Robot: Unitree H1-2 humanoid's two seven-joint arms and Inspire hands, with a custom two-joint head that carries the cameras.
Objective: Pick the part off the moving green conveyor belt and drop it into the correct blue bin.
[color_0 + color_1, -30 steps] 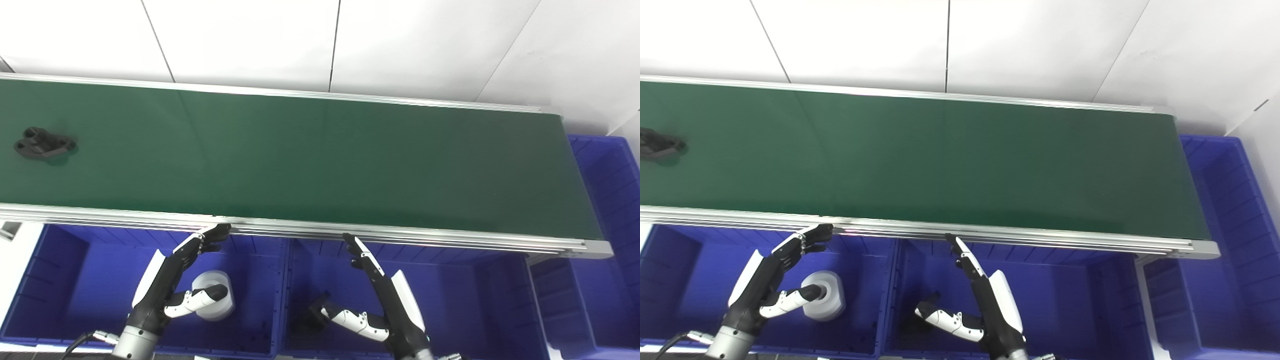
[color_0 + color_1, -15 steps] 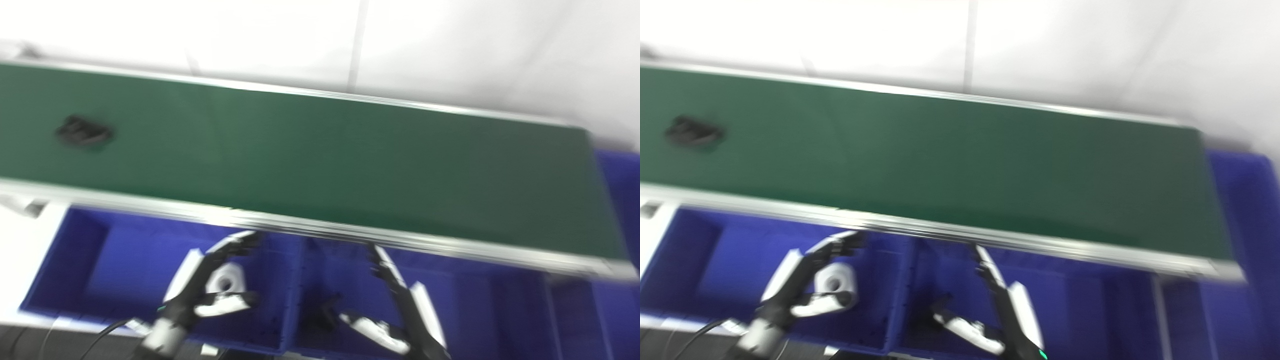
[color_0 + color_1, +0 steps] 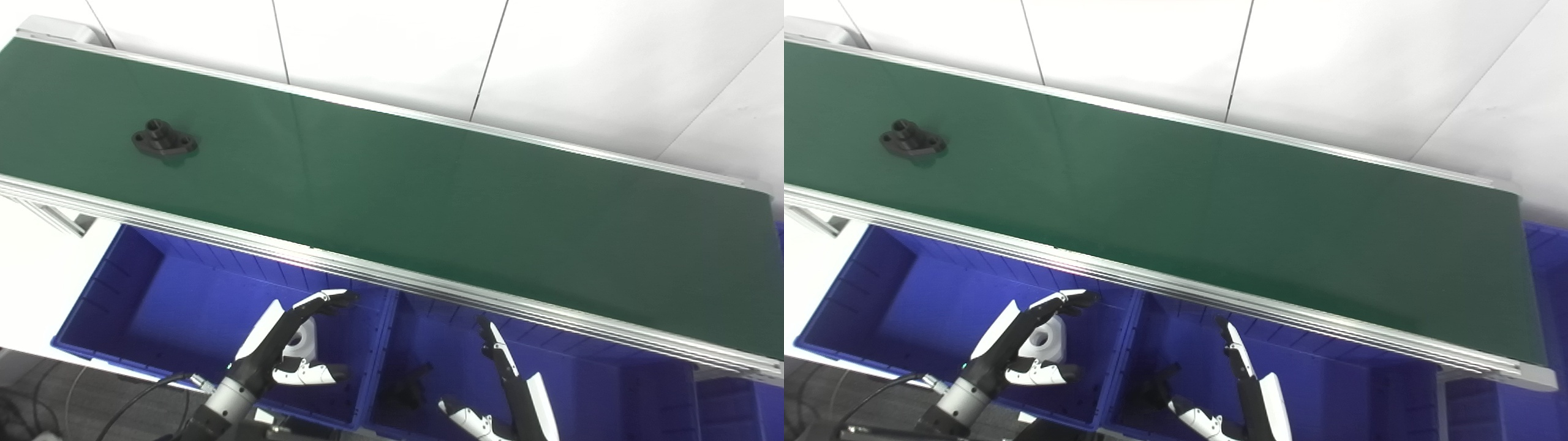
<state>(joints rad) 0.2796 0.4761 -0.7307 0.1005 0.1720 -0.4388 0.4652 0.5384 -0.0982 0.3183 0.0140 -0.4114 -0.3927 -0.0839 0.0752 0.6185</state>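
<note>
A black flanged part (image 3: pixel 163 139) with holes lies on the green conveyor belt (image 3: pixel 429 202) near its left end. Below the belt's near rail, my left hand (image 3: pixel 285 343) hovers open over the left blue bin (image 3: pixel 135 306), far from the part. My right hand (image 3: pixel 511 392) is open too, its fingers pointing up over the middle blue bin (image 3: pixel 551 392). Neither hand holds anything.
A white cylindrical part (image 3: pixel 1048 342) sits in the left bin behind my left hand. A black part (image 3: pixel 409 387) lies in the middle bin. Another blue bin (image 3: pixel 1546 257) stands at the belt's right end. White wall panels are behind the belt.
The camera has swung left and tilted, so the whole scene shifted. The black part has ridden the belt to the right. Both hands stay open above the bins.
</note>
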